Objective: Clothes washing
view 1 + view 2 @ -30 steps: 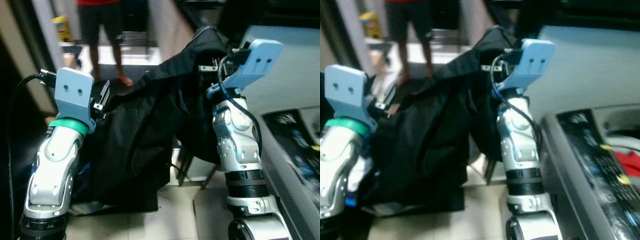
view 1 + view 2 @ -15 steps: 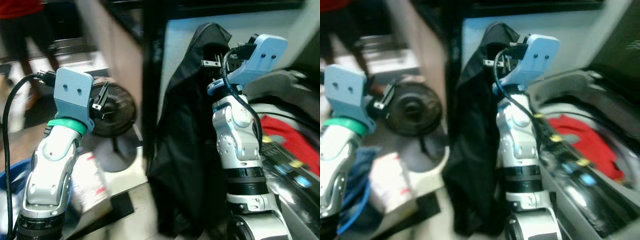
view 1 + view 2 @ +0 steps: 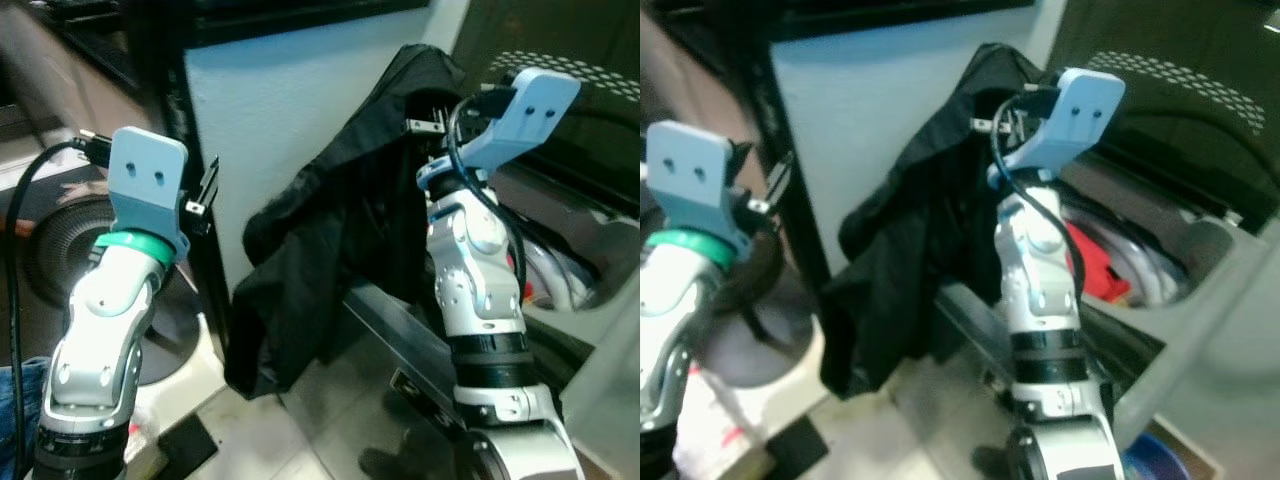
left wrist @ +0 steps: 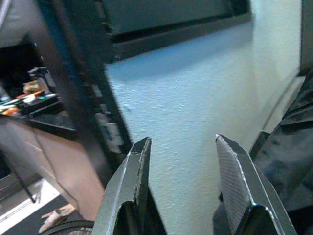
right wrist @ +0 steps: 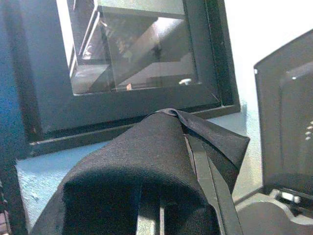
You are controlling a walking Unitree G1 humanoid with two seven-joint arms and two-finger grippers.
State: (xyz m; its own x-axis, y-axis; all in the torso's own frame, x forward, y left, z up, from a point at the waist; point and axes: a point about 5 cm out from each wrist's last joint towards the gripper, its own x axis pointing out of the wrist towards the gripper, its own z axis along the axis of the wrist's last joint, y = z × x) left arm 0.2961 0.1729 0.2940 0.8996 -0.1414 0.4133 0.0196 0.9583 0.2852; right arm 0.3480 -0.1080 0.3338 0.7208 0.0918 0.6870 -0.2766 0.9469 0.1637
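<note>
Right gripper (image 3: pixel 425 125) holding black garment (image 3: pixel 330 250), no legible writing

I see two silver jointed arms with black collars, each capped by a pale blue plate with two screw holes. The left arm wears a green ring; black cables loop along both wrists.

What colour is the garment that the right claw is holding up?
The garment is black; it shows best in the left eye view, hanging from the right claw.
</note>
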